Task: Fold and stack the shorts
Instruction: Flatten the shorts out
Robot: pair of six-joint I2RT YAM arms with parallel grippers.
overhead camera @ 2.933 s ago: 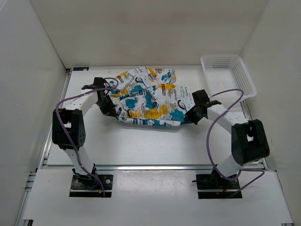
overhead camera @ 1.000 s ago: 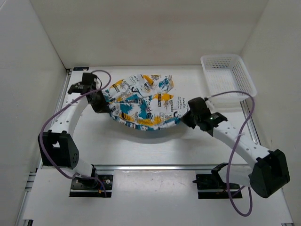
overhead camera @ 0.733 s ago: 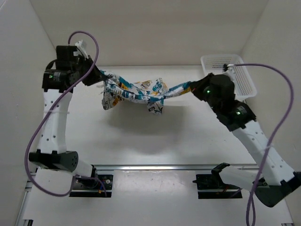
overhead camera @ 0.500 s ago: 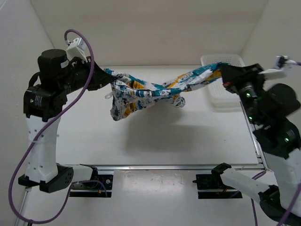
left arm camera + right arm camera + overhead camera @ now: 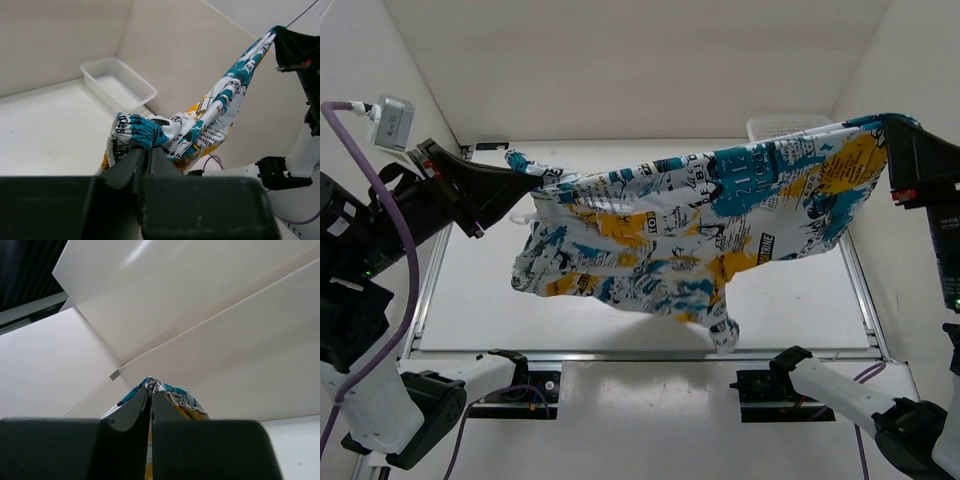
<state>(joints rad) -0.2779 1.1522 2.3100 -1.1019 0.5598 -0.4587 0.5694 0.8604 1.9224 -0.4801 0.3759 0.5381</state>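
Note:
The shorts point(image 5: 690, 235), white with teal, yellow and black print, hang spread in the air high above the table, stretched between both arms. My left gripper point(image 5: 535, 183) is shut on their left corner. In the left wrist view its jaws pinch a bunched teal fold of the shorts point(image 5: 137, 132), and the cloth runs up to the far arm. My right gripper point(image 5: 888, 125) is shut on the right corner, raised at the upper right. The right wrist view shows a small tuft of the shorts point(image 5: 165, 390) squeezed at the fingertips. A loose flap hangs low at the bottom middle.
A white mesh basket point(image 5: 775, 127) stands at the back right corner of the table, mostly hidden behind the lifted cloth; it also shows in the left wrist view as a white basket point(image 5: 117, 82). White walls close in the table on three sides.
Both arms have lifted the shorts off the table and risen high, moving apart. The cloth went from a twisted rope to a spread sheet hanging between them.

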